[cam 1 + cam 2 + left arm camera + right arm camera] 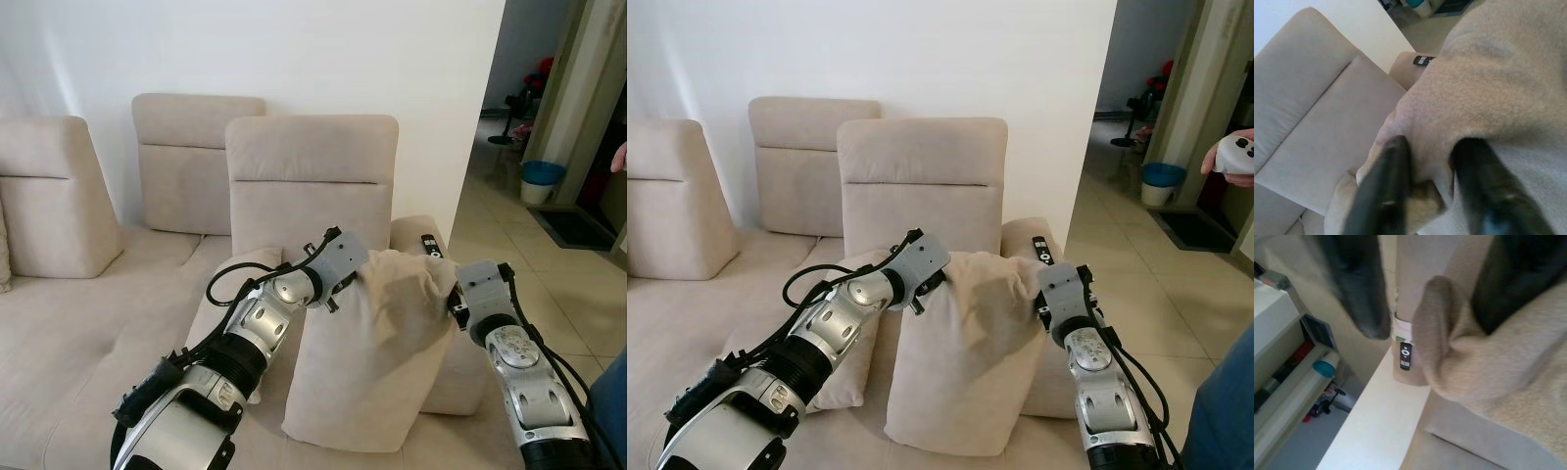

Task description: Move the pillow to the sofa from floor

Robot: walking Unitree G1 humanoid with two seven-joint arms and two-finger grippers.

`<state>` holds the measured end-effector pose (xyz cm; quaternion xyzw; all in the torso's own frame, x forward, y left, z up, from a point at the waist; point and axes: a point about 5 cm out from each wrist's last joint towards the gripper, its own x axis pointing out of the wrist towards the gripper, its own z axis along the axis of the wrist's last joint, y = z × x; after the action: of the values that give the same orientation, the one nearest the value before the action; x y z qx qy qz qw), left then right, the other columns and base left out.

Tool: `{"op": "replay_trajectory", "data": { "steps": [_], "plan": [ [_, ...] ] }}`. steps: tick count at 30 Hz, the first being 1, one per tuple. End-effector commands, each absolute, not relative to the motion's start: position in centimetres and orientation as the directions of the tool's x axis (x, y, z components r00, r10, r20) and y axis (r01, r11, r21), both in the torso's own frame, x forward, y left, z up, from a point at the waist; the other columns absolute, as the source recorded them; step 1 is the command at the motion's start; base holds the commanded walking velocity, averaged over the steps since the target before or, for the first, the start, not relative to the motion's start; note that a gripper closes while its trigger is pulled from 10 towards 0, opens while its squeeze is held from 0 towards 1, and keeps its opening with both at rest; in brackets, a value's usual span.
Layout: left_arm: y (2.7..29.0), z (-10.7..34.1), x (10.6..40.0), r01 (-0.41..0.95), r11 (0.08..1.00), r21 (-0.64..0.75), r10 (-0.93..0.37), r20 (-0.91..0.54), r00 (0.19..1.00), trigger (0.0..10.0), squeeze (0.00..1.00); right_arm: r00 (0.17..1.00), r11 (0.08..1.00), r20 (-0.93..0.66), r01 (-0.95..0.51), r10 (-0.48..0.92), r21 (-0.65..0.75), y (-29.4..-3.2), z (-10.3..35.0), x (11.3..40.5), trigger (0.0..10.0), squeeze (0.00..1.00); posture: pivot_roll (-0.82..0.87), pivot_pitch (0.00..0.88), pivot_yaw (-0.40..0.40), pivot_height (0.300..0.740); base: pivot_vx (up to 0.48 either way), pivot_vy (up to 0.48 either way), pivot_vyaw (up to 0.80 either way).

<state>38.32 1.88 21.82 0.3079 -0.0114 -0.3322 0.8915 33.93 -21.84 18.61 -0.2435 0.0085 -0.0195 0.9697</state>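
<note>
Pillow point(367, 348) stands upright on the sofa point(88, 323) seat, near its front edge, before the armrest. Left gripper point(1432, 188) pinches a top corner, right gripper is open around the other. Tiled floor point(509, 230) lies open beyond the armrest.

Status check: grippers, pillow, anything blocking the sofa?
Left gripper pinches a pillow top corner, right gripper open around the other. Pillow standing on sofa seat. Remote on armrest.

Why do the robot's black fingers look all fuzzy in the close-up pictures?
In the left wrist view the fingers sit too close to the camera, so they blur, while the pillow looks a bit sharper. In the right wrist view the fingers blur the same way, yet the remote stays fairly clear. In the eye views the sofa is sharp and evenly lit.
</note>
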Motion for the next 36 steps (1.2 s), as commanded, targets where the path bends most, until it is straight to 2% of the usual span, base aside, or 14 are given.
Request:
{"op": "replay_trajectory", "data": {
  "steps": [1,4,5,6,7,8,14,19,29,36],
  "plan": [
    [0.8,23.2,38.0,0.576,0.568,0.588,-0.643,-0.120,0.756,10.0,1.00,1.000,0.884,0.003,0.001,0.000,-0.467,-20.8,18.8,34.0,10.0,1.00,0.00,0.000,0.088,0.740,0.000,0.000,0.00],
    [0.7,23.3,38.0,0.560,0.565,0.606,-0.637,-0.111,0.763,10.0,1.00,1.000,0.884,0.001,0.004,-0.004,-0.468,-20.8,18.7,34.0,10.0,1.00,0.00,0.000,0.088,0.740,0.000,0.000,0.00],
    [0.7,23.3,38.0,0.556,0.565,0.610,-0.638,-0.106,0.763,10.0,0.41,1.000,0.883,0.000,0.007,-0.008,-0.469,-20.9,18.7,34.0,10.0,1.00,0.00,0.000,0.088,0.740,0.000,0.000,0.00],
    [0.6,23.6,38.0,0.543,0.575,0.612,-0.634,-0.087,0.769,10.0,0.00,1.000,0.873,-0.005,0.021,-0.027,-0.486,-21.0,18.7,34.1,10.0,0.19,0.00,0.000,0.088,0.740,0.000,0.000,0.00],
    [0.6,23.6,38.0,0.538,0.578,0.613,-0.631,-0.082,0.771,10.0,0.00,0.999,0.870,-0.006,0.025,-0.032,-0.492,-21.1,18.7,34.1,10.0,0.19,0.00,0.000,0.088,0.740,0.000,0.000,0.00],
    [0.7,23.7,38.1,0.532,0.584,0.614,-0.628,-0.075,0.775,10.0,0.00,0.999,0.866,-0.006,0.030,-0.038,-0.499,-21.1,18.7,34.1,10.0,0.00,0.00,0.000,0.087,0.740,0.000,0.000,0.00],
    [0.8,24.5,38.2,0.496,0.608,0.619,-0.620,-0.020,0.784,10.0,0.00,0.999,0.859,-0.004,0.042,-0.052,-0.510,-21.3,18.7,34.2,10.0,0.00,0.00,0.000,0.086,0.740,0.000,0.000,0.00],
    [1.3,26.4,38.6,0.417,0.694,0.586,-0.578,0.108,0.809,10.0,0.00,0.996,0.853,-0.021,0.068,-0.092,-0.517,-21.9,18.4,34.2,10.0,0.00,0.00,0.000,0.080,0.740,0.000,0.000,0.00],
    [1.9,26.9,38.8,0.372,0.726,0.578,-0.545,0.155,0.824,10.0,0.00,0.988,0.846,-0.019,0.122,-0.155,-0.520,-23.1,18.5,34.6,10.0,0.00,0.01,0.000,0.074,0.740,0.000,0.000,0.00],
    [2.0,26.6,38.8,0.375,0.727,0.574,-0.544,0.150,0.826,10.0,0.00,0.989,0.844,-0.011,0.117,-0.144,-0.524,-23.0,18.8,34.7,10.0,0.00,0.01,0.000,0.073,0.740,0.000,0.000,0.00]
  ]
}}
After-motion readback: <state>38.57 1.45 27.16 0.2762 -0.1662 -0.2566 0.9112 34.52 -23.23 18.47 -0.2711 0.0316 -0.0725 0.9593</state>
